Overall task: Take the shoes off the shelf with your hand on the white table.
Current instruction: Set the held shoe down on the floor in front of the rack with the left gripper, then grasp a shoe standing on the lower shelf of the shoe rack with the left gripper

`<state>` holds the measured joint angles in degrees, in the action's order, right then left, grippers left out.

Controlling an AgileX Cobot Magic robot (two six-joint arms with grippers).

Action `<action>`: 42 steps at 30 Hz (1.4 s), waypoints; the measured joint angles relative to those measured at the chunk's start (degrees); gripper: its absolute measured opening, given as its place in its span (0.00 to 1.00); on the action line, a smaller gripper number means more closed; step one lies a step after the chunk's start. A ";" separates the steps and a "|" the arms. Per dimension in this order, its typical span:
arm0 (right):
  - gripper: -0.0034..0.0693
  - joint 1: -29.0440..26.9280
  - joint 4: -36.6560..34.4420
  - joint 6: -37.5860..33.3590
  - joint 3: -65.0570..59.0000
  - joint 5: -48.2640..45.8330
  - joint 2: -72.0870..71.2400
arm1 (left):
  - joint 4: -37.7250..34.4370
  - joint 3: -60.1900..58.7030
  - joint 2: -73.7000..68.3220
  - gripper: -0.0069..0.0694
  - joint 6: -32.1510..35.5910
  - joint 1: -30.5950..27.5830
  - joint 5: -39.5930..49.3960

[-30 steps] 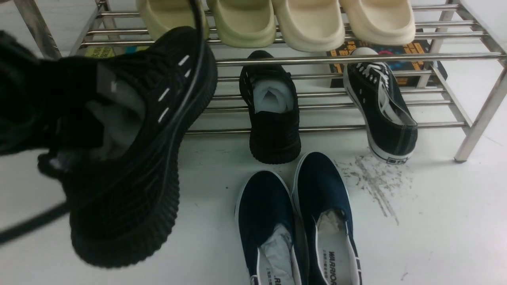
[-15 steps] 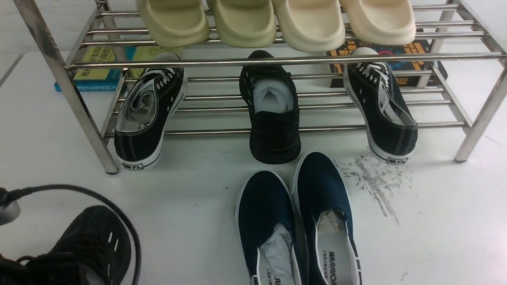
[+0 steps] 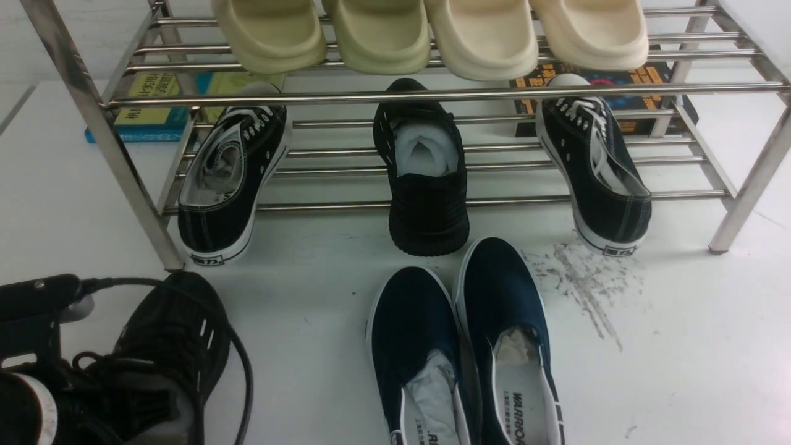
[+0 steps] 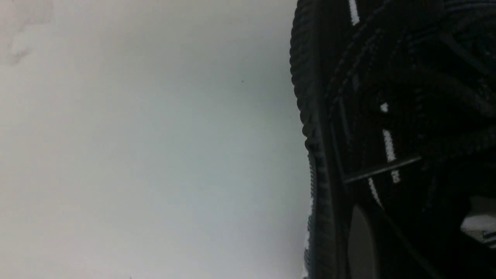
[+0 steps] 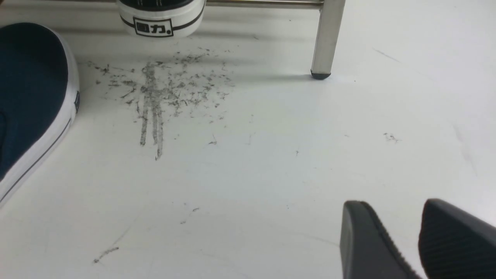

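Shows task about half done: one black sneaker [image 3: 159, 334] in front of shoe rack [image 3: 346, 97], on or just above white table [image 3: 309, 296], pinched in nearly closed left gripper [image 3: 151, 402]. Leaves matching sneaker [image 3: 428, 213] on rack's lower tier. Shows right gripper [image 5: 395, 203] slightly parted, gripping nothing.

The picture's edge cuts off the navy slip-ons' heels [image 3: 482, 371].
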<state>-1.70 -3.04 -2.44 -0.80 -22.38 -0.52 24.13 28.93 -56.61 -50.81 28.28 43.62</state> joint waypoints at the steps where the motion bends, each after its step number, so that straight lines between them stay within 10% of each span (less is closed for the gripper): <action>1: 0.37 0.00 0.00 0.00 0.00 0.00 0.00 | 0.62 -0.47 -1.36 0.17 -0.06 0.00 -1.21; 15: 0.37 0.00 0.00 0.00 0.00 0.00 0.00 | 5.08 -0.92 -11.64 0.18 -1.69 0.00 -10.09; 31: 0.37 0.00 0.00 0.00 0.00 0.00 0.00 | 3.70 15.44 -11.26 0.65 -5.16 0.00 11.61; 42: 0.37 0.00 0.00 0.00 0.00 0.00 0.00 | -9.28 31.57 -11.44 0.49 3.85 0.00 19.74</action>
<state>-1.70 -3.04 -2.44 -0.80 -22.38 -0.52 14.85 60.50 -68.05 -46.96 28.28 63.36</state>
